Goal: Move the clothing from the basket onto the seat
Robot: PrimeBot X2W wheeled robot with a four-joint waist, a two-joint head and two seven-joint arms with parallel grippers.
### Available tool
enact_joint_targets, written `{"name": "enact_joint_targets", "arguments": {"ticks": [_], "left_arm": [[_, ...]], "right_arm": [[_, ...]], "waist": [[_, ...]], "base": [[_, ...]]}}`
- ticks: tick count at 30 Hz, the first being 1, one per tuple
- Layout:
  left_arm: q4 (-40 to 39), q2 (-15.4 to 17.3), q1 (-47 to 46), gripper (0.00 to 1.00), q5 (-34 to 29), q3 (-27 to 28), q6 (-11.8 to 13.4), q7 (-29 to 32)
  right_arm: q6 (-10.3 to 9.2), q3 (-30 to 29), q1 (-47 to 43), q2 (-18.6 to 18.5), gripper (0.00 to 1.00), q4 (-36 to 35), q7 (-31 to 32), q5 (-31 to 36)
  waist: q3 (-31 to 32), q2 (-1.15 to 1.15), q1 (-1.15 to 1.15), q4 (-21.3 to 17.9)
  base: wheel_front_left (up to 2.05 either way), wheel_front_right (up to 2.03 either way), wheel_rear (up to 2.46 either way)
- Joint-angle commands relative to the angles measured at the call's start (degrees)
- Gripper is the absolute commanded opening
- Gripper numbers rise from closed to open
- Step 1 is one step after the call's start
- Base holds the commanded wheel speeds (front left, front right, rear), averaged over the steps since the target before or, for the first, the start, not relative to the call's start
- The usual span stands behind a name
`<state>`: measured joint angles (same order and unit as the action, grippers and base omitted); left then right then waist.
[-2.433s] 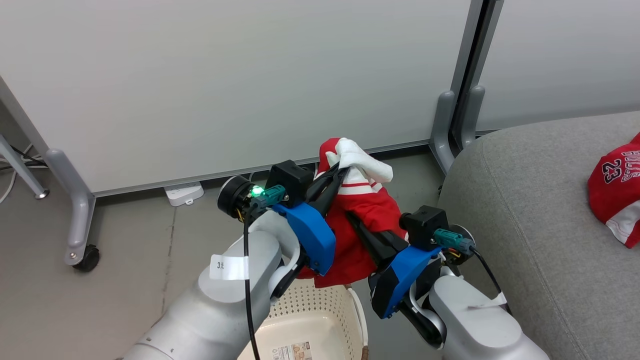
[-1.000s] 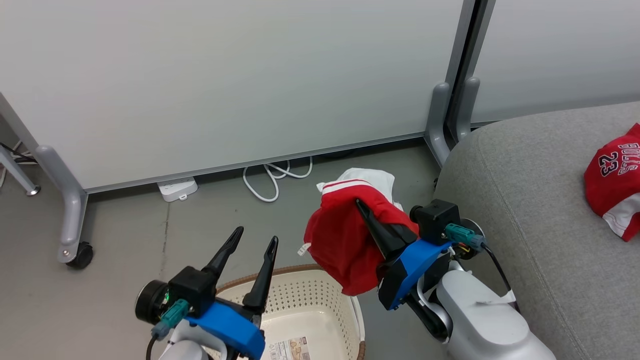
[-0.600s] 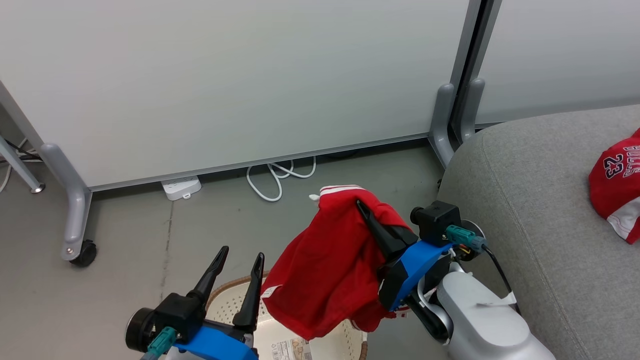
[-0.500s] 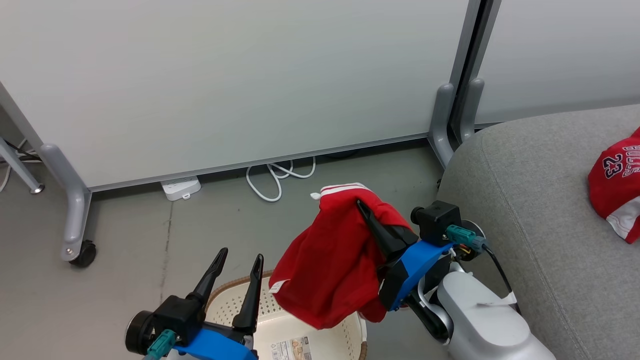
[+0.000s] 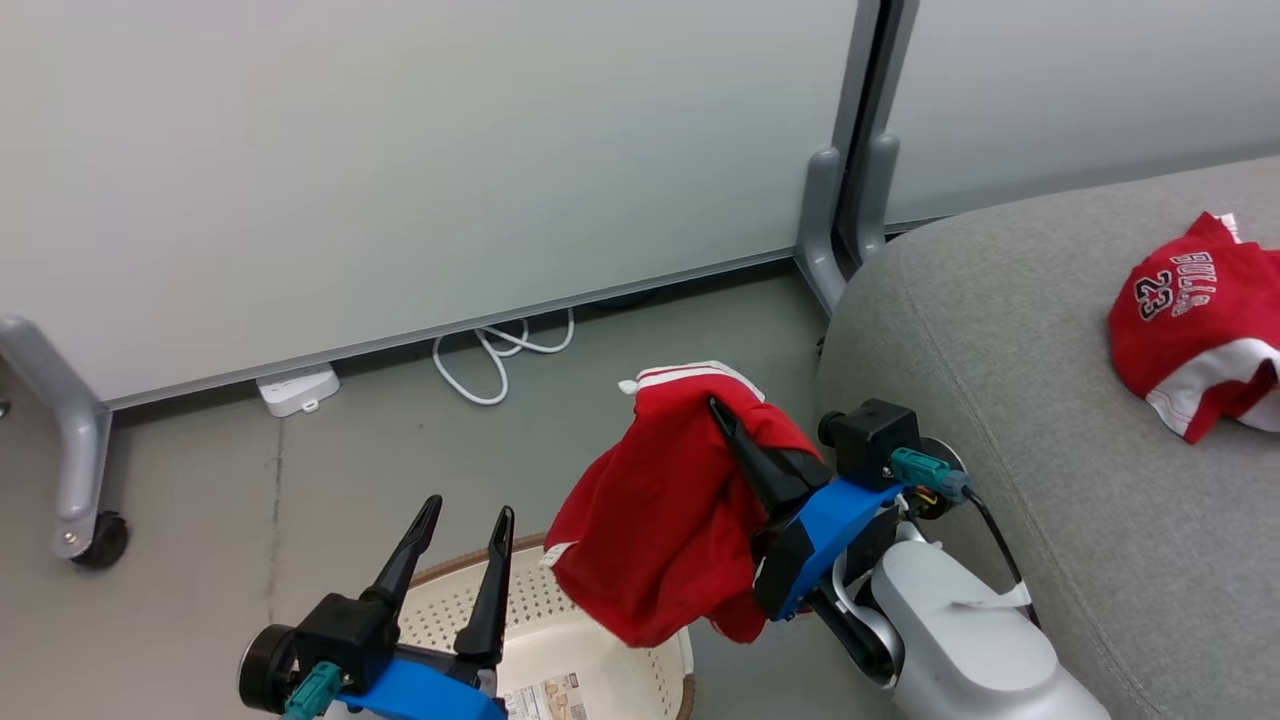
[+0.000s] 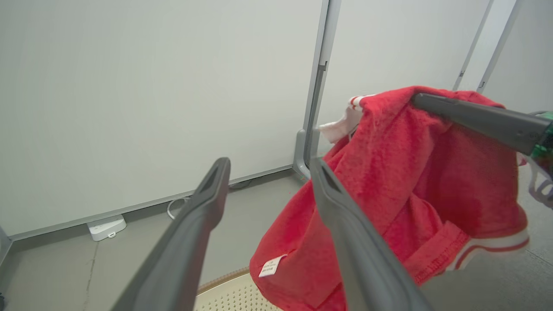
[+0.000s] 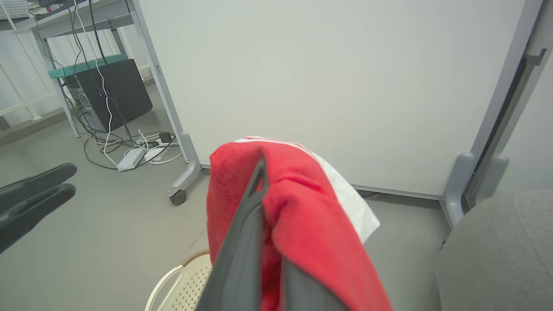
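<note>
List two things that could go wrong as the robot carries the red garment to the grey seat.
1. The right pincer pinches only a fold of the red garment; the loose bulk may slip free onto the floor.
2. It hangs close to the basket and the open left pincer, so it might snag on the swing to the seat.

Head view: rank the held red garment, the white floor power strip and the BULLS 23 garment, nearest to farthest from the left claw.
1. Red soft-fabric garment, held in the shut right claw, just right of the open left claw.
2. White power strip, on the floor ahead-left.
3. Red BULLS 23 garment, far right on the grey seat cushion.
</note>
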<state>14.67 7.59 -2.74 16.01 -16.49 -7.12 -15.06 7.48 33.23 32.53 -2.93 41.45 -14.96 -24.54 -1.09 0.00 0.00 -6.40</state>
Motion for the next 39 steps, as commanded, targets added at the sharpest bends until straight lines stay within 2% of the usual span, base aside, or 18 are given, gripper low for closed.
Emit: {"name": "enact_joint_targets", "arguments": {"ticks": [1,7,21,28,39], "left_arm": [[-0.3,0.0,-0.5,1.0,-0.5,0.3,-0.5,-0.2],[-0.5,-0.3,-1.5,1.0,-0.9,0.2,-0.5,-0.2],[-1.2,1.2,-3.1,1.0,-0.9,-0.3,-0.5,-0.2],[-1.3,1.8,-3.6,1.0,-1.0,-0.7,-0.5,-0.2],[0.1,2.9,-5.9,1.0,-0.6,-3.5,-0.5,-0.2]], "right_arm": [[0.02,-0.1,0.5,0.1,0.0,-0.2,-0.3,-0.2],[0.02,-0.9,1.2,0.1,0.0,0.1,-0.3,0.3],[0.02,-1.6,0.9,0.1,0.0,-1.2,-0.3,0.1],[0.03,-2.3,0.3,0.1,0.0,-1.7,-0.3,0.1],[0.03,-4.4,-1.3,0.1,0.0,-2.9,-0.3,1.2]], "waist": [[-0.8,0.0,0.0,-2.2],[-2.2,0.0,0.0,-7.6],[-4.5,0.0,0.0,-20.3],[-5.4,0.0,0.0,-23.8],[-6.5,0.0,0.0,-24.2]], "base": [[0.0,0.0,0.0],[0.0,0.0,0.0],[0.0,0.0,0.0],[0.0,0.0,0.0],[0.0,0.0,0.0]]}}
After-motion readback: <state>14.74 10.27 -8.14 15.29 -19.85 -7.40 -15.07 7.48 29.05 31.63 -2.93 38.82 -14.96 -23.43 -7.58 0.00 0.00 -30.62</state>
